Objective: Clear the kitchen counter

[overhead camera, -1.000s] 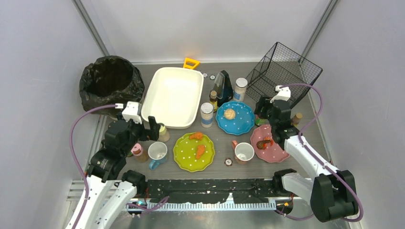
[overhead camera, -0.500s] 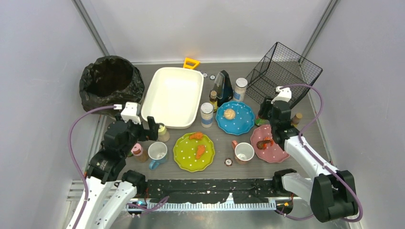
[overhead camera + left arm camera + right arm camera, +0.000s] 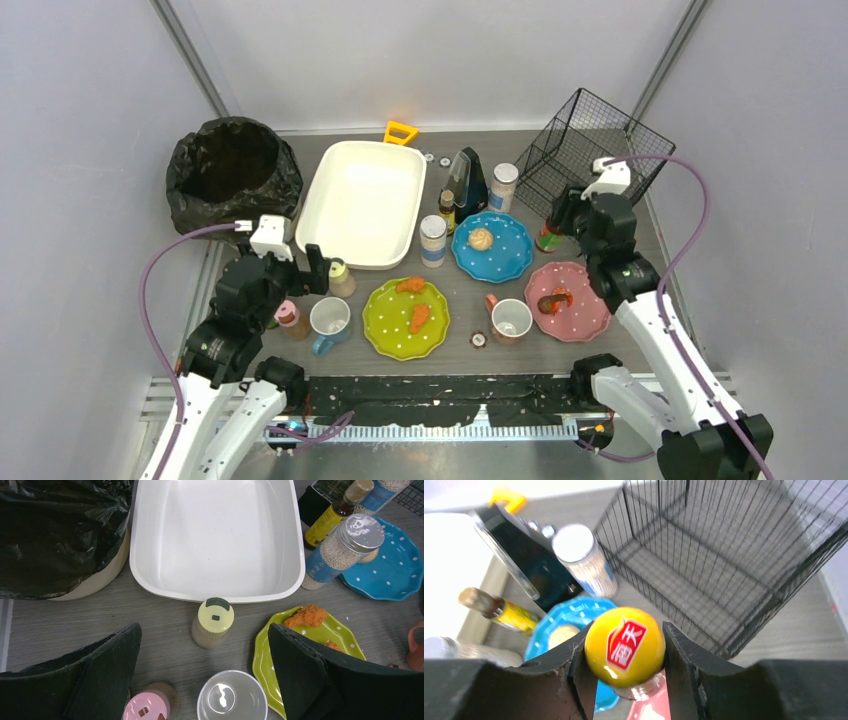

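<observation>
We saw the bench (image 3: 463, 298), a dark grey-brown wood-grain top, filling the middle of the overhead view and crowded with kitchen things. At its far right the right hand (image 3: 625, 652) was closed on a bottle (image 3: 625, 640) with a round yellow cap, one finger pressed against each side of the cap. From above, that bottle was just in front of a black wire basket (image 3: 590, 150) and to the right of a blue plate (image 3: 505, 255). Its base was clear of the bench.

On the near left, the left hand (image 3: 204, 630) was spread wide and held nothing. It hovered over a small jar (image 3: 215, 622) with a pale yellow lid, which stood upright just in front of a white tub (image 3: 215, 535). A mug (image 3: 231, 697) and a green plate (image 3: 267, 655) with orange food lay nearer the arm. A bin (image 3: 232, 175) lined with a black bag stood left of the tub.
</observation>
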Robot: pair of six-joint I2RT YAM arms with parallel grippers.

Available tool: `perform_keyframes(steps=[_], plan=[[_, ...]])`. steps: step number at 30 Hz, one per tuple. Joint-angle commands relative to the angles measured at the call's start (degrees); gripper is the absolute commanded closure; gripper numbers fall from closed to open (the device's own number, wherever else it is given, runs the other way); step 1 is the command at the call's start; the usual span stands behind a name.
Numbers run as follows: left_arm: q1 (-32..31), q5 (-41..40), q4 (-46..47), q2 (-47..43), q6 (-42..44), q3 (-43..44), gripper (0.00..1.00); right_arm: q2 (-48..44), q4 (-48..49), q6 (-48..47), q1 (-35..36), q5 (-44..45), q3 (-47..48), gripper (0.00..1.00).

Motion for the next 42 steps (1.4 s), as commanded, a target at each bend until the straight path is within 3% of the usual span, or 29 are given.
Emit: perform_keyframes(steps=[1, 13, 26, 34, 42], plan=[[-0.3, -1.0, 1.9, -0.8, 0.9, -0.2, 0.0, -1.4, 1.8, -1.2, 0.3, 0.8, 14.7, 0.94], [-0.3, -1.3, 2.0, -0.2, 1.0, -0.3, 0.01, 16.2, 2.6, -11.3, -0.7, 11.1, 40.1, 0.95], [0.0, -1.8, 2.2, 2.3, 1.5, -0.1, 0.01, 40.2, 9.4, -15.2, -9.6, 7.6, 60.9, 0.95], [2.3, -1.5, 2.9, 3.5, 1.6, -0.2, 0.01, 53.4, 14.5, -13.5, -13.2, 4.2, 68.8, 0.95], [3.9, -0.3, 3.1, 5.0, 1.5, -0.1, 0.0, 61.9, 16.8, -10.9, -14.5, 0.7, 70.3, 0.95]])
